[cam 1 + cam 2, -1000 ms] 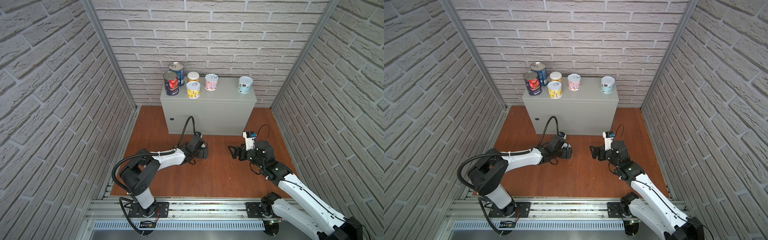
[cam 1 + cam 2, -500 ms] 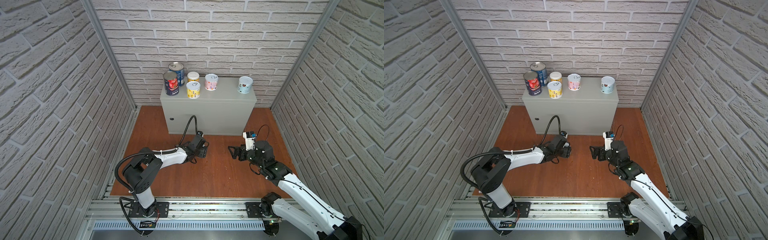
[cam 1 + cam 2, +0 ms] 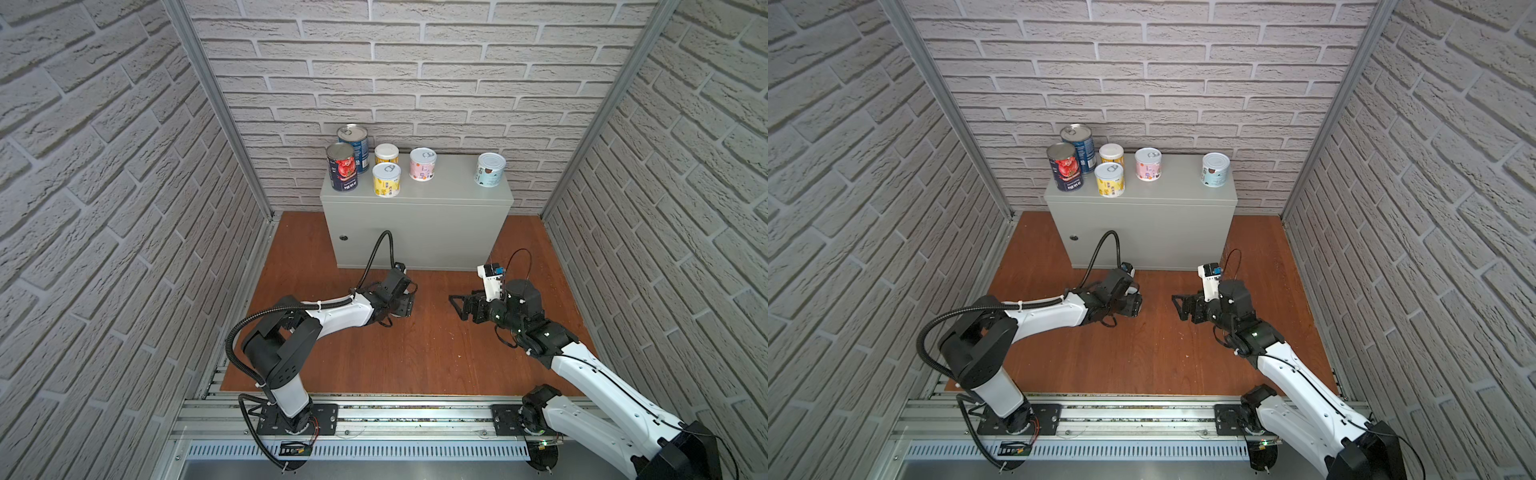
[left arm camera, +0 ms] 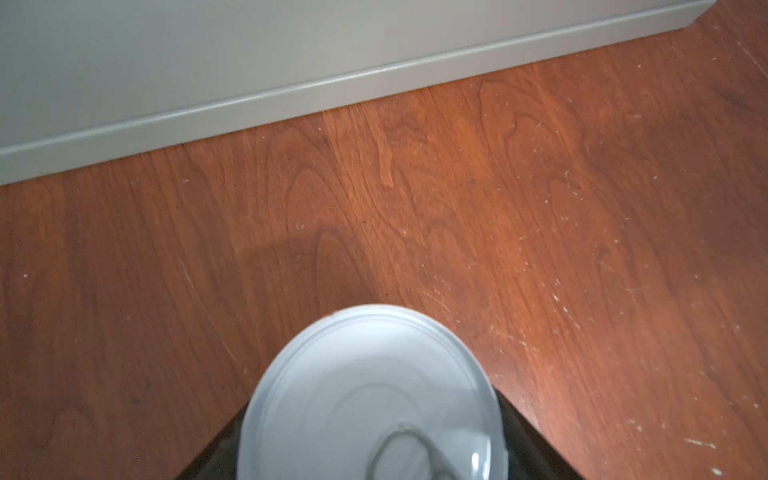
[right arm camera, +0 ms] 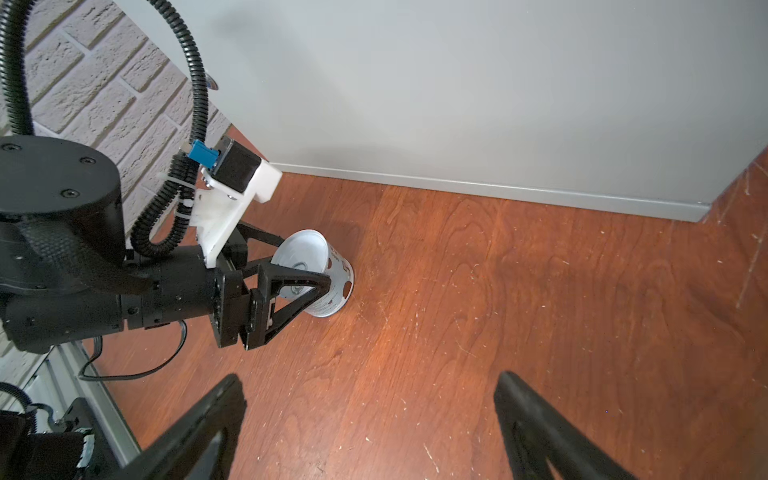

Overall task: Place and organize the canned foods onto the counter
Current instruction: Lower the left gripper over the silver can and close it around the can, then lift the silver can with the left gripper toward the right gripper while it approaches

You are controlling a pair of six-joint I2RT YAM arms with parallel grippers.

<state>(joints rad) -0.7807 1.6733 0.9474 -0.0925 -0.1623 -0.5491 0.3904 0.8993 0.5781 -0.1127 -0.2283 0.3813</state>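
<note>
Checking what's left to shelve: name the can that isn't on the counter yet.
The white can on the wooden floor, held between the fingers of the left end effector. The other six cans stand on top of the grey counter.

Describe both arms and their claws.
Left arm and right arm: white shells, black joints. A ribbed black hose loops along the left; a thin black wire on the right. Left claw and right claw: black, triangular open-frame fingers, white bracket, blue connector.

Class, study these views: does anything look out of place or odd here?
Yes. One white can is down at the wooden floor, not on the counter where the other cans stand. The left gripper is closed around it.
</note>
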